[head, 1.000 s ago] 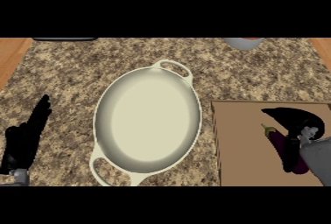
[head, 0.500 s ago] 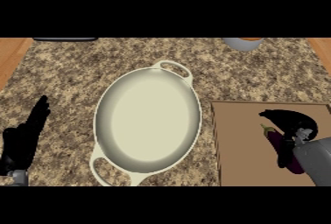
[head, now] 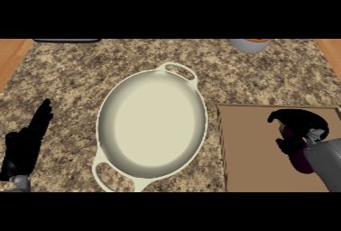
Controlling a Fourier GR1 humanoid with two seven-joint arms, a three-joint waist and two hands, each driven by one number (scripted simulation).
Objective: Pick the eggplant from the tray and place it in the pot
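The dark purple eggplant (head: 304, 165) lies on the brown tray (head: 251, 149) at the right, mostly hidden under my right hand (head: 301, 125). That hand's black fingers and thumb curl round the eggplant from above, and its grey forearm comes in from the lower right. The cream oval pot (head: 152, 126), with a handle at each end, stands empty in the middle of the counter, just left of the tray. My left hand (head: 25, 146) rests open at the lower left edge, fingers up, well apart from the pot.
A grey bowl (head: 249, 44) with something orange in it sits at the counter's far edge, right of centre. A dark flat object (head: 66, 40) lies at the far left edge. Wood borders the speckled stone counter (head: 73, 76) on both sides.
My right hand has settled lower over the eggplant, and its fingers have curled round it, hiding the green stem. The left hand, pot and tray have not moved.
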